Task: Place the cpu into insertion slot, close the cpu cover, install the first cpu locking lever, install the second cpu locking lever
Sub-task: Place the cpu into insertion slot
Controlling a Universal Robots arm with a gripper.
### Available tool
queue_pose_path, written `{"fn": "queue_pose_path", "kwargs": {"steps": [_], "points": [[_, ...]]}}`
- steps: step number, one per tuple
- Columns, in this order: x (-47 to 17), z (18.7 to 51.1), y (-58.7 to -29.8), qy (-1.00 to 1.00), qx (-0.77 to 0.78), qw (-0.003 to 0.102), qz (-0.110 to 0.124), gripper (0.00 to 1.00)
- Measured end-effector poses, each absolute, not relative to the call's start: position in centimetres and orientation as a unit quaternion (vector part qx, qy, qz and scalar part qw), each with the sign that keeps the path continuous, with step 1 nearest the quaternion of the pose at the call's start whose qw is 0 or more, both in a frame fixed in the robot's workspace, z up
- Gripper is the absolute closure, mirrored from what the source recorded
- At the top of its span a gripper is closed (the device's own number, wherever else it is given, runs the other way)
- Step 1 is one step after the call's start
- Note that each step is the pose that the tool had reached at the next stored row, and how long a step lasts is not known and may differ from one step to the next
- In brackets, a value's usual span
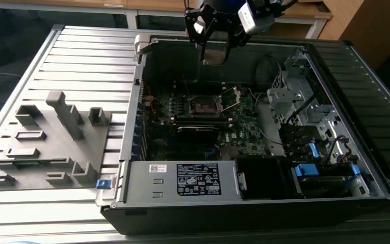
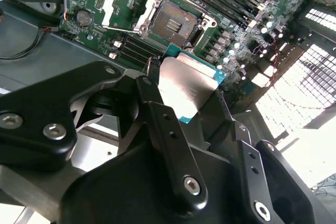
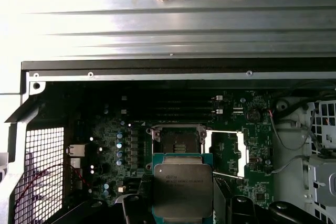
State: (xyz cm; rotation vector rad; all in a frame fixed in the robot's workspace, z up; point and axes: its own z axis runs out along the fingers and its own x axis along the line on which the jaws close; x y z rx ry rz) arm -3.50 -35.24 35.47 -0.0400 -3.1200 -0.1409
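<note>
My gripper (image 1: 214,55) hangs above the open computer case, shut on the cpu (image 1: 213,53), a flat square chip with a dull silver top. In both wrist views the cpu (image 2: 184,90) (image 3: 182,187) sits between black fingers (image 2: 157,116), held clear of the motherboard. The insertion slot (image 1: 202,105) (image 2: 170,23) (image 3: 177,141) lies bare below it, a dark square with nothing in it. The cpu cover (image 1: 230,98) (image 2: 123,3) (image 3: 241,150) is swung open beside the slot. A thin locking lever (image 3: 228,176) stands raised near the cover.
A power supply box (image 1: 195,180) with a white label fills the case's near side. Memory sticks (image 1: 198,120) lie just beside the slot. A drive cage (image 1: 310,152) with blue tabs and cables is on the exterior view's right. A grey fixture tray (image 1: 53,147) rests outside the case.
</note>
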Motion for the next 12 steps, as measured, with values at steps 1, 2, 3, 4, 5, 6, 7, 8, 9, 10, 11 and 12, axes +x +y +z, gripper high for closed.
{"fn": "queue_pose_path", "kwargs": {"steps": [1,2,3,4,5,6,7,8,9,10,11,12], "points": [[-3.5,35.42,-35.24,-0.999,-0.013,0.009,-0.045,0.46],[-3.5,35.37,-35.24,-0.999,-0.013,0.009,-0.045,0.46],[-3.5,35.28,-35.24,-0.999,-0.013,0.009,-0.045,0.46],[-3.5,35.19,-35.24,-0.999,-0.013,0.009,-0.045,0.46],[-3.5,35.09,-35.24,-0.999,-0.013,0.009,-0.045,0.46],[-3.5,35.0,-35.24,-0.999,-0.013,0.009,-0.045,0.46],[-3.5,34.92,-35.24,-0.999,-0.013,0.009,-0.045,0.46],[-3.5,34.85,-35.24,-0.999,-0.013,0.009,-0.045,0.46],[-3.5,34.79,-35.24,-0.999,-0.013,0.009,-0.045,0.46],[-3.5,34.75,-35.24,-0.999,-0.013,0.009,-0.045,0.46],[-3.5,34.74,-35.24,-0.999,-0.013,0.009,-0.045,0.46],[-3.5,34.73,-35.24,-0.999,-0.013,0.009,-0.045,0.46]]}}
